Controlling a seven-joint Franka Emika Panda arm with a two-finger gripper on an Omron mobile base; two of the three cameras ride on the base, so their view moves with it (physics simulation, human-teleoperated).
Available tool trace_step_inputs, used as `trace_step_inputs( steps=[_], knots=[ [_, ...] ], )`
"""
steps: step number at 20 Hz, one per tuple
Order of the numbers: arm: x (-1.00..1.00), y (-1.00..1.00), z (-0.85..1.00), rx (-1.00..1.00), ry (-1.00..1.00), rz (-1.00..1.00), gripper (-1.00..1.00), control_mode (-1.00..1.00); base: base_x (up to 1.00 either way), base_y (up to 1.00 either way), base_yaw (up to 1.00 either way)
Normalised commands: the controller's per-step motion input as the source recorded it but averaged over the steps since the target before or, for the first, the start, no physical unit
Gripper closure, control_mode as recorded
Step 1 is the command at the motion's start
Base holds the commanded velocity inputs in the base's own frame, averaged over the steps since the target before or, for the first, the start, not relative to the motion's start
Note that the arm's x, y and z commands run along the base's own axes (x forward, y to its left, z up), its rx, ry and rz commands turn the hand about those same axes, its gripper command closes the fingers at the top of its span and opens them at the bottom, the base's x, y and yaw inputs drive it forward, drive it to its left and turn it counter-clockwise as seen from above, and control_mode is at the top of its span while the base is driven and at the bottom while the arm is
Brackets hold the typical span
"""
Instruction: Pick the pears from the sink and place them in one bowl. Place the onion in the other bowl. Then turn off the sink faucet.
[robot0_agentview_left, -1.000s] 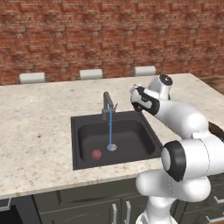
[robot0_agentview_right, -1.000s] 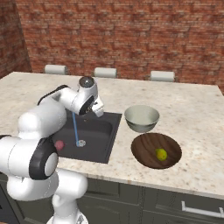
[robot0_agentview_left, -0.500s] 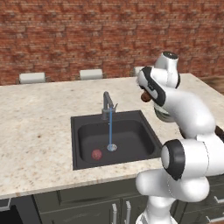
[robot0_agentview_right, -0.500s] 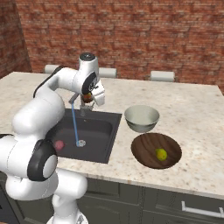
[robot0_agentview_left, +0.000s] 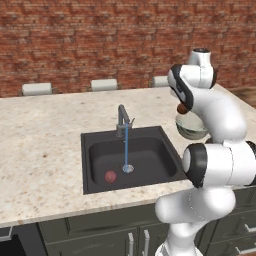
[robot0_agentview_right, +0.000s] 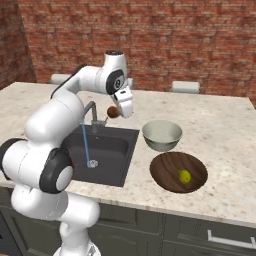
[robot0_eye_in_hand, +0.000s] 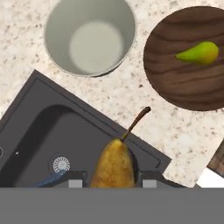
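Brownish-orange, the second pear (robot0_agentview_left: 182, 107) hangs at the gripper (robot0_agentview_left: 184, 111) in the left base view, up in the air beside the pale grey bowl (robot0_agentview_left: 191, 131); the onion (robot0_agentview_left: 110, 176) lies in the sink (robot0_agentview_left: 95, 150). From the right base view, the pear sits above the back of the sink, beside the faucet, the yellow-green pear (robot0_agentview_right: 184, 175) resting in the wooden bowl (robot0_agentview_right: 165, 172). In the hand view, the jaws are clamped nearly closed on the pear's sides, stem pointing outward.

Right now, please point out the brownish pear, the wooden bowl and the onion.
brownish pear (robot0_eye_in_hand: 113, 168), hand view, its body.
wooden bowl (robot0_agentview_right: 166, 171), right base view, bare inner wall.
onion (robot0_agentview_left: 110, 176), left base view, its middle.
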Motion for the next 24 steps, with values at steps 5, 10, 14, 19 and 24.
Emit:
trace_step_inputs(
  steps=[5,10,14,19,24],
  knots=[
    [-0.34,-0.68,-0.13,-0.03,0.03,-0.11,1.0,-1.0,0.0,0.0,0.0],
    [-0.13,-0.5,-0.51,-0.1,0.01,-0.1,1.0,-1.0,0.0,0.0,0.0],
    [0.0,-0.56,-0.59,-0.09,0.0,-0.05,1.0,-1.0,0.0,0.0,0.0],
    [0.0,-0.69,-0.41,-0.04,0.01,-0.03,1.0,-1.0,0.0,0.0,0.0],
    [-0.01,-0.74,-0.21,0.0,0.05,-0.01,1.0,-1.0,0.0,0.0,0.0]
  ],
)
